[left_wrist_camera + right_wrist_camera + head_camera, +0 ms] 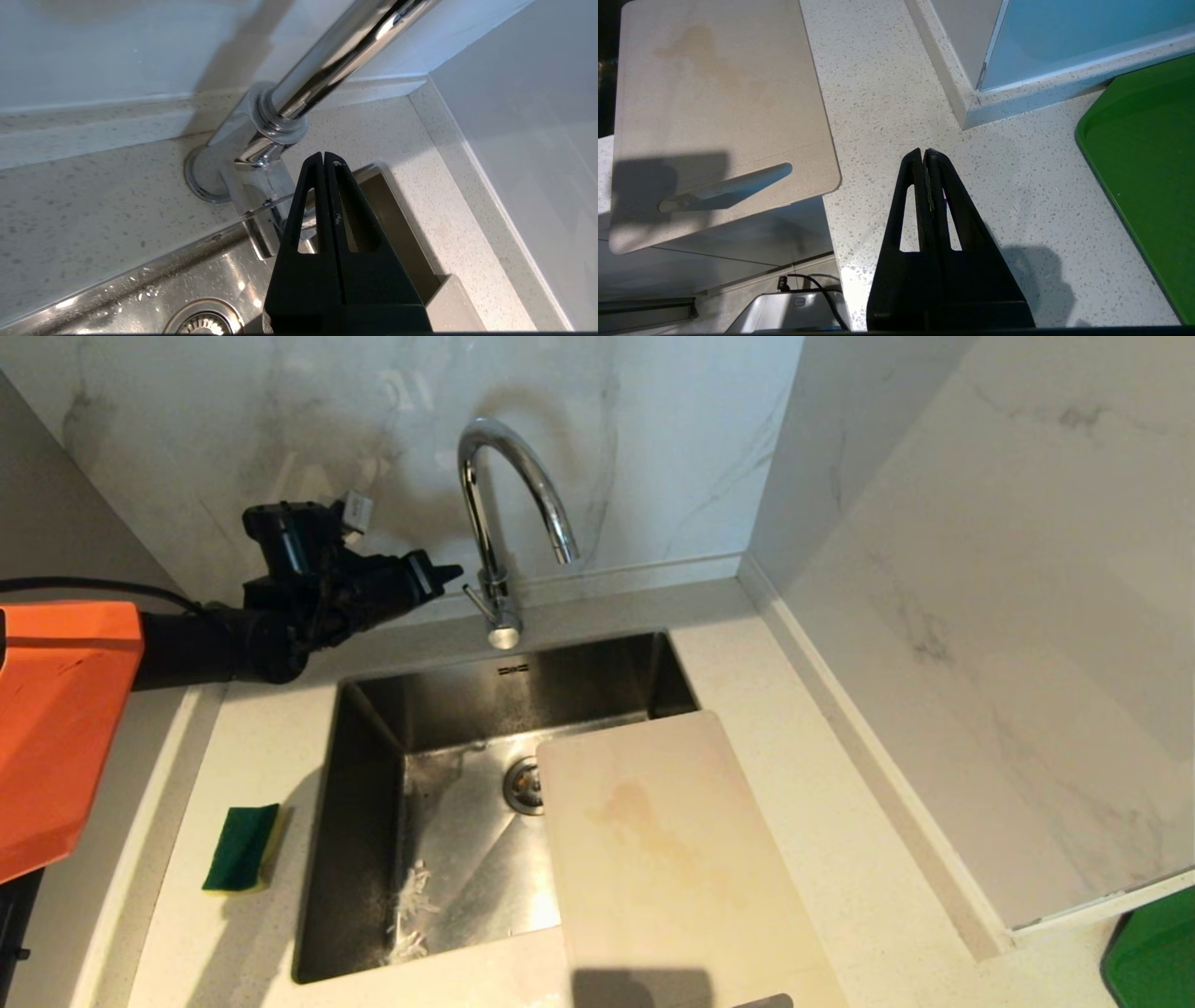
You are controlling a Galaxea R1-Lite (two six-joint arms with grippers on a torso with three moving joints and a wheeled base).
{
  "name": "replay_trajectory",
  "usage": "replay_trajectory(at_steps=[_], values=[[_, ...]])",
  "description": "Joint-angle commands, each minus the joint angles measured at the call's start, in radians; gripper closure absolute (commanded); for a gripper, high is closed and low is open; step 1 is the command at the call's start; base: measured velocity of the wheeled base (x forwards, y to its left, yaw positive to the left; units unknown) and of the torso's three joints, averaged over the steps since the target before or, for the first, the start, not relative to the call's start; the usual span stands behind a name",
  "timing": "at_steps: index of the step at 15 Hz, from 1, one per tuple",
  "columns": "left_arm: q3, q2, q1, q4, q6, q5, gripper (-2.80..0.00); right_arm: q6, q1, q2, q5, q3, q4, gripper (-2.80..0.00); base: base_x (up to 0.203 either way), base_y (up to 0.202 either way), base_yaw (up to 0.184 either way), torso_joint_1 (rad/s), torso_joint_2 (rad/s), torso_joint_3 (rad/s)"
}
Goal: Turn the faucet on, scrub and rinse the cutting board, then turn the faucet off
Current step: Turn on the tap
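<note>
Faucet [495, 523] stands at the back rim of the sink [364, 784], chrome gooseneck arched forward over the basin, thin lever [474, 602] sticking out at its base toward the robot's left. No water visible from the spout. Left gripper [446, 573] is up beside the faucet base, fingers pressed together, nothing between them; tips are close to the lever, contact cannot be told. From the left wrist camera, the clenched tips [324, 161] sit just in front of the base. Cutting board [672, 868] lies flat across the sink's right side, part over the basin, part on the counter [840, 859], yellowish stain on its face. Green-and-yellow sponge [243, 847] rests on the counter left of the sink. Right gripper [924, 156] hangs over bare counter, also clenched and empty, between the board's handle slot [726, 186] and a green tray [1148, 177].
</note>
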Motion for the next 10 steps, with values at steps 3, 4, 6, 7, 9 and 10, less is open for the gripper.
replay_trajectory(at_steps=[3, 4, 6, 7, 9, 10], values=[[-0.004, 0.007, 0.0, -0.005, -0.004, -0.004, 0.0, 0.001, 0.0, 0.0, 0.0, 0.0, 0.0, 0.0, 0.0, 0.0, 0.0, 0.0, 0.0, 0.0], [-0.004, 0.01, 0.0, -0.006, -0.004, -0.005, 0.0, 0.001, 0.0, 0.0, 0.0, 0.0, 0.002, 0.0, 0.0, 0.0, 0.0, 0.0, 0.0, 0.0], [-0.004, 0.017, 0.0, -0.003, -0.006, -0.005, 0.0, 0.001, 0.0, 0.0, 0.0, 0.0, 0.002, 0.0, 0.0, 0.0, 0.0, 0.0, 0.0, 0.0], [-0.004, 0.023, -0.002, 0.0, -0.006, -0.005, 0.0, 0.001, 0.0, 0.0, 0.0, 0.0, 0.002, 0.0, 0.0, 0.0, 0.0, 0.0, 0.0, 0.0], [-0.003, 0.024, -0.009, 0.006, -0.007, -0.008, 0.0, 0.001, 0.0, 0.0, 0.0, 0.0, 0.001, 0.0, 0.0, 0.0, 0.0, 0.0, 0.0, 0.0], [-0.003, 0.029, -0.016, 0.006, -0.006, -0.007, 0.0, 0.001, 0.0, 0.0, 0.0, 0.0, 0.002, 0.0, 0.0, 0.0, 0.0, 0.0, 0.0, 0.0]])
